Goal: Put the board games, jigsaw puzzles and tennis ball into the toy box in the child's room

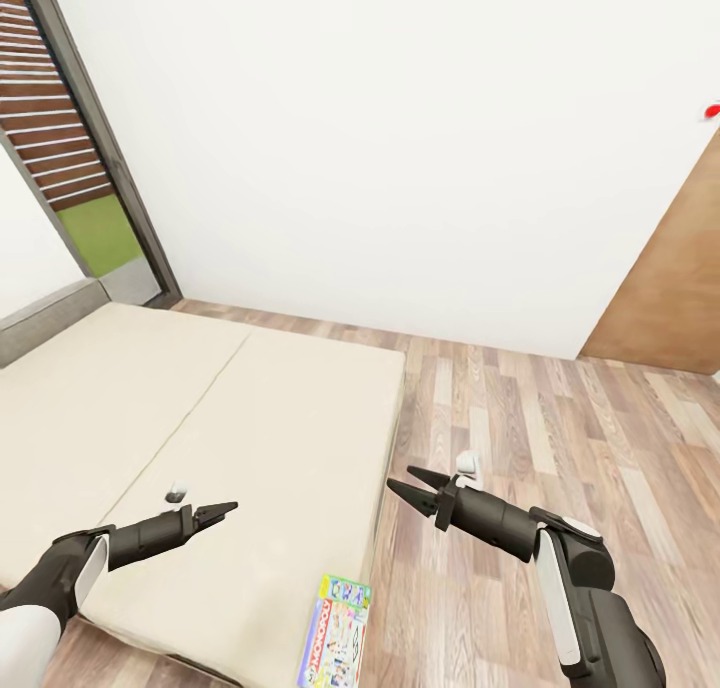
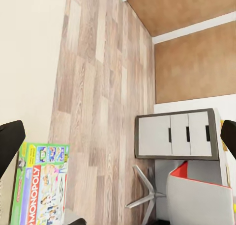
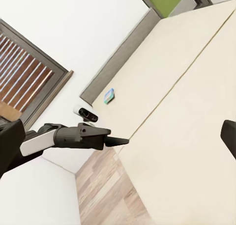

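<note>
Monopoly board game [image 1: 335, 631]: one green box with a red banner, lying flat on the near corner of the bed, right at the mattress edge beside the floor; from there it looks reachable by either arm.
Second board game [image 3: 109, 96]: one small blue box, far off on the mattress near the grey headboard [image 1: 45, 320]; two games counted on the bed.
Bed [image 1: 190, 418]: beige mattress in two sections, both boxes resting on it.
Left gripper [image 1: 224, 511]: empty, fingers spread apart, hanging above the mattress not far from the Monopoly box.
Right gripper [image 1: 418, 486]: empty, fingers spread apart, hovering over the wood floor [image 1: 520, 438] just beside the bed, probably readied for a pickup.
Drawer unit [image 2: 178, 134]: grey, three drawers, seen across the floor.
</note>
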{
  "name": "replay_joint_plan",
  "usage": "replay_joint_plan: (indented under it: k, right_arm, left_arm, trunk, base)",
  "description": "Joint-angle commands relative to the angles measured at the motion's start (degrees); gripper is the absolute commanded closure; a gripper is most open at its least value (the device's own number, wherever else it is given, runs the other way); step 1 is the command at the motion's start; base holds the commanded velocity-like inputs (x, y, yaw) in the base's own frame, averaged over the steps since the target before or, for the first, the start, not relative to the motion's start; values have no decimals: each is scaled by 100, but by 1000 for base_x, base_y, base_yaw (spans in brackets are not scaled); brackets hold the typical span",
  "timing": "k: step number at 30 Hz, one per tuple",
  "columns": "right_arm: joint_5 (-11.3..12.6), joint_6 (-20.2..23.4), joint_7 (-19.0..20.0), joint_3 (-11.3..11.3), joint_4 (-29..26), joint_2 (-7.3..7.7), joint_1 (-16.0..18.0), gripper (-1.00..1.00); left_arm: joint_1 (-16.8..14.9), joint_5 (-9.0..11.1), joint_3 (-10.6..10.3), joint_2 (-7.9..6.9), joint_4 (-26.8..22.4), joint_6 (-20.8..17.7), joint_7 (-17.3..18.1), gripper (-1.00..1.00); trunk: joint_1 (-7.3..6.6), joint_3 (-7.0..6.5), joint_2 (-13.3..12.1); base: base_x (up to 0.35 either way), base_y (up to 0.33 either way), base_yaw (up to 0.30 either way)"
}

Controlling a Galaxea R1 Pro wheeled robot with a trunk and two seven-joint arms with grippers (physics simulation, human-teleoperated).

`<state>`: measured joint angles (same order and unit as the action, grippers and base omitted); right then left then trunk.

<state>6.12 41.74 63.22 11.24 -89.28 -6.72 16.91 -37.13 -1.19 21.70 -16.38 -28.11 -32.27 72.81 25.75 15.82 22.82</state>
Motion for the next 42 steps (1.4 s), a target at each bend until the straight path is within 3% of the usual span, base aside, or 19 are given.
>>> replay_joint_plan:
  k: [1, 14, 42]
  right_arm:
    - [13, 36, 15, 10, -1, -5, 5, -100]
    - [13, 36, 9, 10, -2, -5, 5, -100]
    - [4, 36, 6, 10, -2, -8, 5, -100]
  left_arm:
    - [-5, -13, 18, 2, 0, -60, 21, -100]
    - [-5, -13, 18, 3, -1, -60, 5, -100]
    - [-5, -13, 18, 21, -1, -60, 5, -100]
  trunk:
    - [3, 1, 10]
    - [3, -104, 10]
    - [3, -112, 10]
  base:
    - [0, 0, 0]
    - [0, 0, 3]
    - [0, 0, 0]
